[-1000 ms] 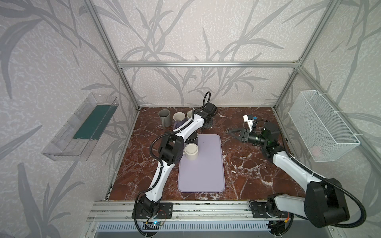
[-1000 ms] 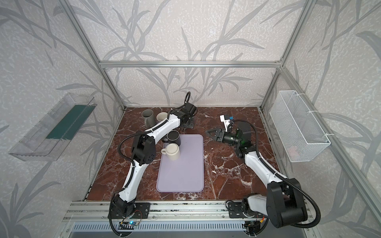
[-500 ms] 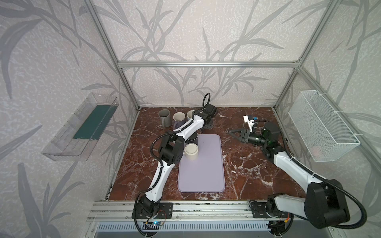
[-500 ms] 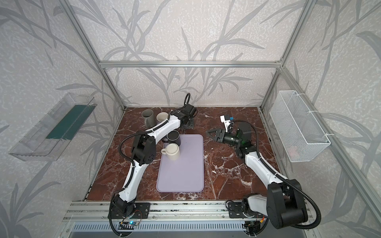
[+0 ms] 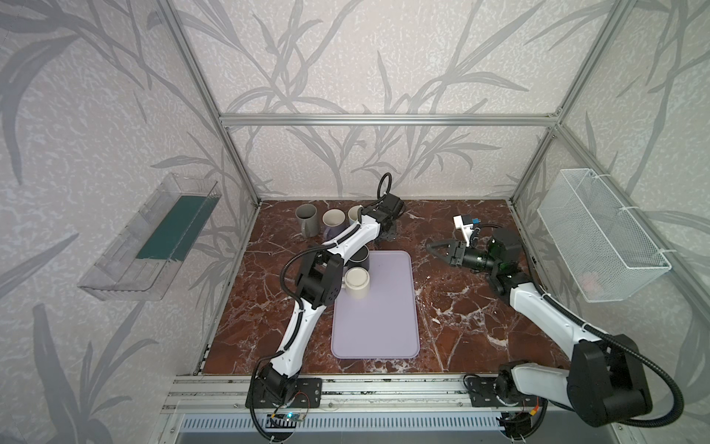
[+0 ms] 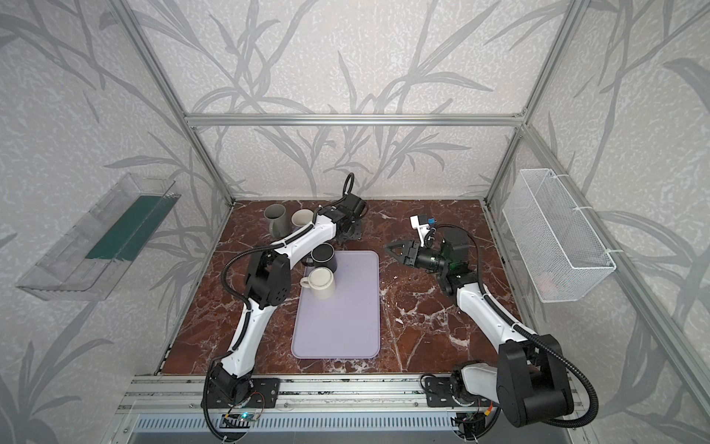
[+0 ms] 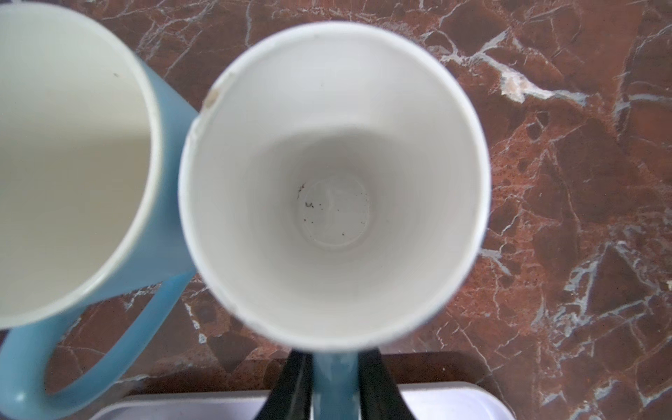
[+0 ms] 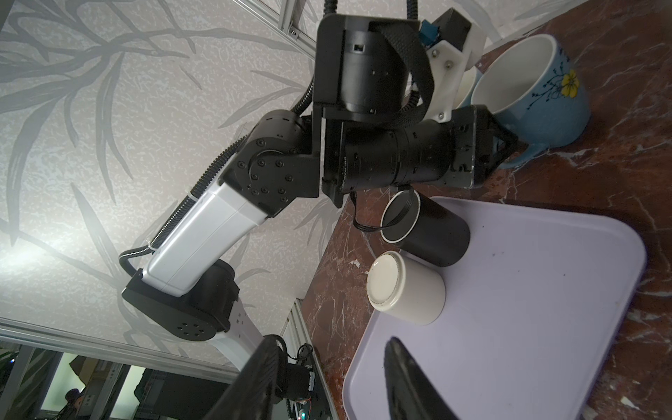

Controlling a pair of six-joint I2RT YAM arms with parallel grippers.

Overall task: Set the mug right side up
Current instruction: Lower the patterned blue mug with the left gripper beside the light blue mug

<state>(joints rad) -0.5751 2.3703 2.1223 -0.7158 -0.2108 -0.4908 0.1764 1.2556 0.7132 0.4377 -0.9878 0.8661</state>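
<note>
Mug (image 7: 334,182) sits mouth up at bench's (image 5: 461,326) back edge; left gripper (image 7: 336,358) straddles its handle (image 7: 335,396), my turning hold, pinching I cannot tell; right gripper (image 8: 331,349) spread, standing clear

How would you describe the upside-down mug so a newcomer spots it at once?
Find the lilac tray in the middle of the marble table. Two mugs stand at its far left corner; the nearer one is the cream mug. Unlike the black mug behind it, its top is a closed flat base, not an open mouth.
</note>
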